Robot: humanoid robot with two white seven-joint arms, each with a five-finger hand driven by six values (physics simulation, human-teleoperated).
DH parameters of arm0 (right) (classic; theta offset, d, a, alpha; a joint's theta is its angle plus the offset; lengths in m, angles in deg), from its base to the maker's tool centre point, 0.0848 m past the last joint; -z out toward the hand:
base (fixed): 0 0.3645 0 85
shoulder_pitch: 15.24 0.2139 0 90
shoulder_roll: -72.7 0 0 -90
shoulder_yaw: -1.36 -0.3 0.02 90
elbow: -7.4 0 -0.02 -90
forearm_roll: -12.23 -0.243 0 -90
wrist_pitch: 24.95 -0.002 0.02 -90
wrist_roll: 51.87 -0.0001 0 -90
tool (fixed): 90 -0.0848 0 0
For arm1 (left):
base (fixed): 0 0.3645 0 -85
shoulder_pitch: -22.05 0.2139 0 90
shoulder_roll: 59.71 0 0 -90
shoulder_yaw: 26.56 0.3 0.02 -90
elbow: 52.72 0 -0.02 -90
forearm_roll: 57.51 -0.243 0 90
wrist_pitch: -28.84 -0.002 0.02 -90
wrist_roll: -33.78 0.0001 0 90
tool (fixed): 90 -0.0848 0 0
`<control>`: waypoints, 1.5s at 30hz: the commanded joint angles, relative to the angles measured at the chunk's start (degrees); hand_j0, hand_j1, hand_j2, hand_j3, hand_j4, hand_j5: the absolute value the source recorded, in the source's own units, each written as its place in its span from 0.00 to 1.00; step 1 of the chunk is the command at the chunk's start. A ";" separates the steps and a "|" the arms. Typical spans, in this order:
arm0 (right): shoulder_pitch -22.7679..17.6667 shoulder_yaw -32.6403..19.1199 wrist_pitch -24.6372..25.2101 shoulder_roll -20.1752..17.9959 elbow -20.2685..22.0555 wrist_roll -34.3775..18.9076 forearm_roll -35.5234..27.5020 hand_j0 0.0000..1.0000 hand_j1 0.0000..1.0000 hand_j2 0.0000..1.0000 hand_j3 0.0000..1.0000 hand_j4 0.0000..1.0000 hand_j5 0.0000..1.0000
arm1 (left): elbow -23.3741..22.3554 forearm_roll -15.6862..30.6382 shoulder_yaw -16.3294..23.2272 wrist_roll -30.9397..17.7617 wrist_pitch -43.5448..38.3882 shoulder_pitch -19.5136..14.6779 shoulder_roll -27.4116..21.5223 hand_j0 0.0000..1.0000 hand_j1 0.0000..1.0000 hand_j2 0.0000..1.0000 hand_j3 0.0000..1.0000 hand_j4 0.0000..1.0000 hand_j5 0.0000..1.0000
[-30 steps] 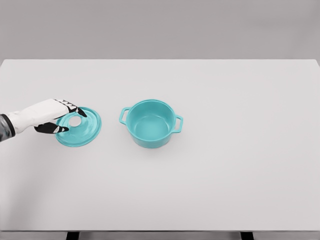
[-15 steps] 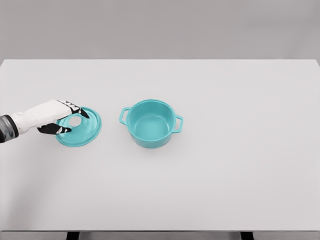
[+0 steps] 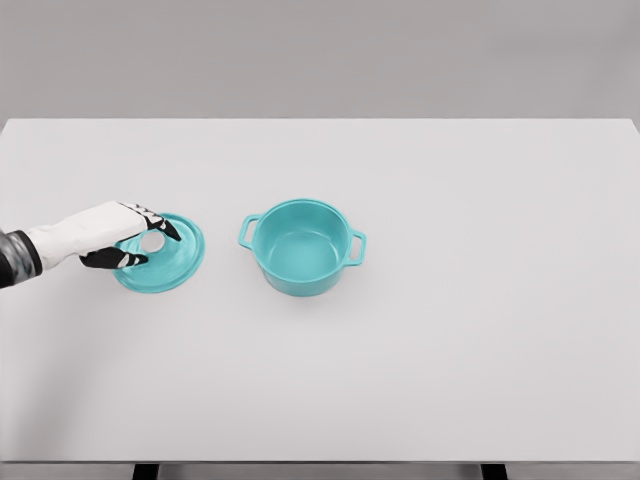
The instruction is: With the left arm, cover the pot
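Note:
A teal lid with a pale knob lies on the white table, left of the pot. The teal pot stands uncovered near the table's middle, with two side handles and nothing inside. My left hand comes in from the left edge and sits over the lid's left half. Its thumb is on the near side of the knob and its fingers on the far side, still open around it. The right arm does not show.
The table's far edge meets a grey wall. A gap of bare table about a hand's width separates the lid from the pot's left handle.
The left hand has reached a little farther right over the lid and is still open around the knob. The lid has shifted slightly right. The pot has not moved.

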 commanded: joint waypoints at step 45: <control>0.00 0.00 0.00 0.00 0.04 -0.01 0.00 1.00 1.00 1.00 1.00 1.00 1.00 | 11.03 1.49 -0.28 0.13 -0.15 -0.18 -5.00 0.48 0.48 0.48 0.48 0.48 0.48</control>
